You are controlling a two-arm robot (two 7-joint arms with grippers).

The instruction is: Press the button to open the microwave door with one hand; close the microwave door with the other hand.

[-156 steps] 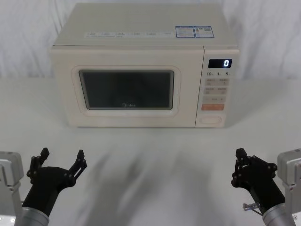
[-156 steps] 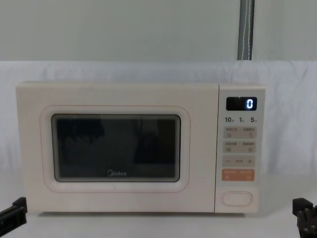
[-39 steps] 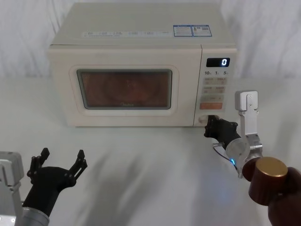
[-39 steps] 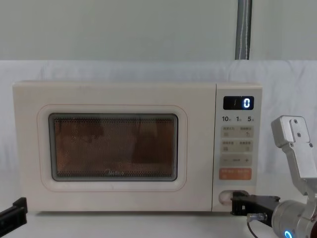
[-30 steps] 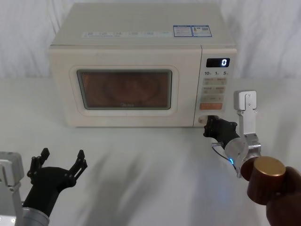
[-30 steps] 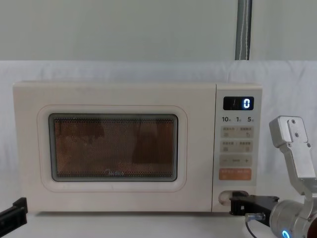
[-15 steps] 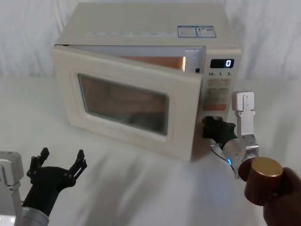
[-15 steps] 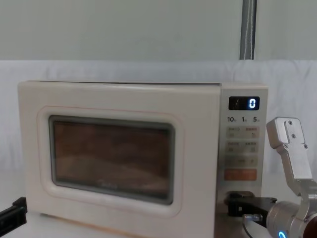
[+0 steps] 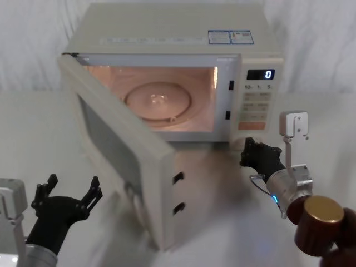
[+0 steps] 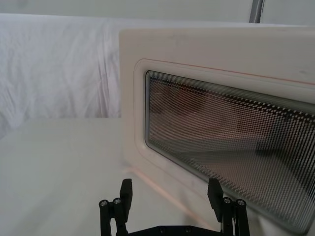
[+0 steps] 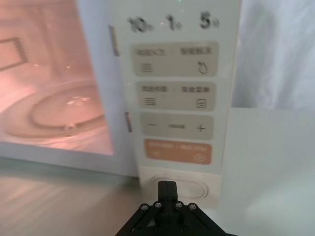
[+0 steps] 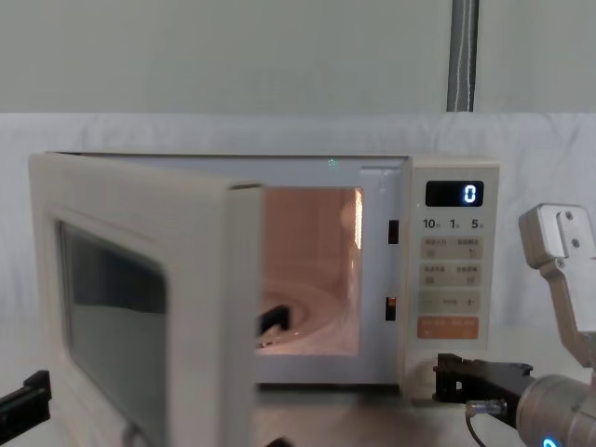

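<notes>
Head view: microwave [image 9: 167,39] sits in the upper centre of the frame on the white tabletop [image 9: 311,119]. Microwave door [image 9: 119,156] is swung wide open, hinged at the left side and reaching toward the lower centre of the frame; two latch hooks show on its free edge. Cavity is lit orange, glass turntable [image 9: 158,100] visible inside. Display [image 9: 260,74] at upper right of the control panel reads 0.

Right gripper [image 9: 248,151] is at centre right of the frame, its tips right at the button [image 9: 240,144] at the bottom of the control panel. In the right wrist view the fingers [image 11: 166,188] are pressed together, holding nothing, with their tips at the lower edge of the wide oval button [image 11: 177,187], below the orange key [image 11: 177,151]; contact cannot be confirmed. In the chest view the same gripper [image 12: 440,375] comes in at lower right, level with the button [image 12: 426,370].

Left gripper [image 9: 71,187] is at the lower left of the head view, low over the tabletop, apart from the door. Its fingers [image 10: 126,191] are spread wide and hold nothing; the door's mesh window [image 10: 231,157] faces it in the left wrist view
</notes>
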